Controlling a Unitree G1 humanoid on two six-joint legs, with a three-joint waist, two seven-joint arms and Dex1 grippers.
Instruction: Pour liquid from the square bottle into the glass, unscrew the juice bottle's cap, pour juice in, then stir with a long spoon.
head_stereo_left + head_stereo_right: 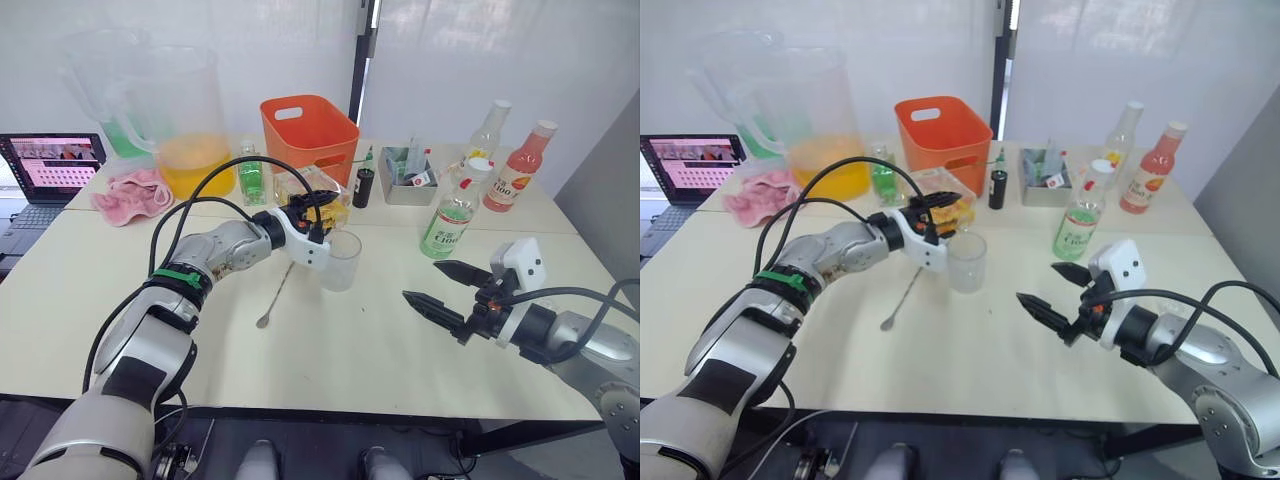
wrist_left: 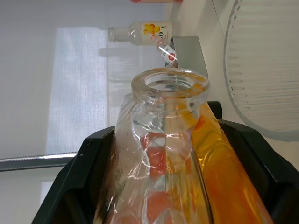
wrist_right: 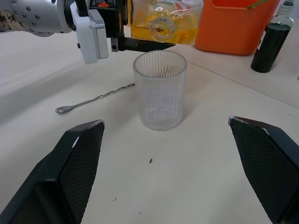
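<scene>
My left gripper [image 1: 318,212] is shut on the square bottle [image 1: 334,208], which lies tipped on its side, yellow liquid inside, with its open mouth [image 3: 163,28] just above the rim of the glass [image 1: 340,260]. The ribbed glass [image 3: 160,91] looks empty. On the table to the glass's left lies the long spoon [image 1: 275,295]. The juice bottle [image 1: 447,222] stands upright to the right behind the glass, its white cap [image 1: 1099,167] on. In front of that bottle my right gripper [image 1: 421,280] hovers open over the table, pointing at the glass, with nothing between its fingers.
An orange basket [image 1: 310,135], a big pitcher [image 1: 185,120], a small green bottle [image 1: 250,180], a dark bottle [image 1: 363,185] and a grey tray [image 1: 405,175] line the back. Pink-liquid [image 1: 520,170] and yellow-label [image 1: 487,130] bottles stand far right. Laptop [image 1: 50,165] and pink cloth [image 1: 135,192] lie at left.
</scene>
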